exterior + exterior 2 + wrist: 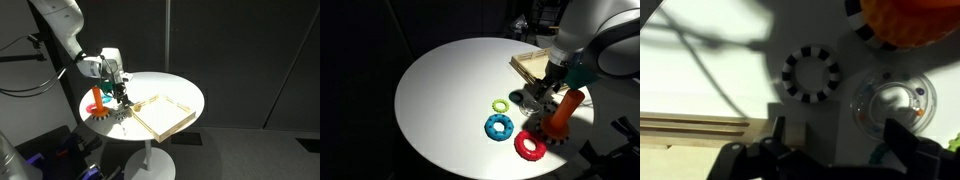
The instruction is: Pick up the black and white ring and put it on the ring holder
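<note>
Above the round worktop (440,90), I hold the hand (838,140) over the black and white ring (810,75), its fingers (775,135) spread apart with nothing between them. In the wrist view the ring lies flat on the white surface just ahead of the hand and a little toward the finger on the picture's left, not centred in the gap. The tray (690,130) sits close by on that same side, while a clear ring (895,100) lies just beside the target on the other. The holder (908,18) stands beyond, up and to the picture's right, its orange peg near but apart from the target. Being round and flat, the ring offers no long axis to line up with; I judge that the move now turns on shifting sideways toward the tray before descending, so one finger drops through the hole and the other outside the rim. In an exterior view the green ring (501,105), blue ring (500,127) and red ring (530,146) lie off to the side, clear of the hand.
</note>
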Robot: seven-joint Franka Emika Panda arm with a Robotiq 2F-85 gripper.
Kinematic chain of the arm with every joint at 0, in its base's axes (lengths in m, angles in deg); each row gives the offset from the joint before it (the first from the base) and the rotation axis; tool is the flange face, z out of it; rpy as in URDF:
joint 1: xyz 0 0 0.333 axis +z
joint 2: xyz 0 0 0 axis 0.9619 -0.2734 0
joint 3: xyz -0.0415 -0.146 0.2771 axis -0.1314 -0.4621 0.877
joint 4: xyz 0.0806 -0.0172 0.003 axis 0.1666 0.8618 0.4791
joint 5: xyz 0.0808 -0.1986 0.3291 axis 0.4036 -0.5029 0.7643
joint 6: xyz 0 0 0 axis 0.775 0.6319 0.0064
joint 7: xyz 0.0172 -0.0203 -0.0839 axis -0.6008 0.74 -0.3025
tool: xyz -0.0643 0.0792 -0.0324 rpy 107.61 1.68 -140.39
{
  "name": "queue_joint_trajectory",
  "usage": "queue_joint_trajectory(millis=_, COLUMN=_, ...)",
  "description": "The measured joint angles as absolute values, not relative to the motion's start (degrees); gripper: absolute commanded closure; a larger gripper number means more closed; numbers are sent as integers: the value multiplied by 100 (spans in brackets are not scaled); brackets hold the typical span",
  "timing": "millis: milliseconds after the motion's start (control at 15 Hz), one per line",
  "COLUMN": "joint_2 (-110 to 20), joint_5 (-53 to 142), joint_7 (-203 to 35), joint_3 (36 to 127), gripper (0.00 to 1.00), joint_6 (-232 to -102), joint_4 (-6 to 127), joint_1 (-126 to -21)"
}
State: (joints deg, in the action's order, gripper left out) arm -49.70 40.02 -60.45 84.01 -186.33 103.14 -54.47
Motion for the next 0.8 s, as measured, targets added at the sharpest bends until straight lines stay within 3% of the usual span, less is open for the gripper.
queue_joint_trajectory(millis=800, joint_2=-4844, joint_5=4050, joint_7=-6070, joint_3=8389, gripper=0, joint_6=-18639, joint_4=10490, joint_1=-5700)
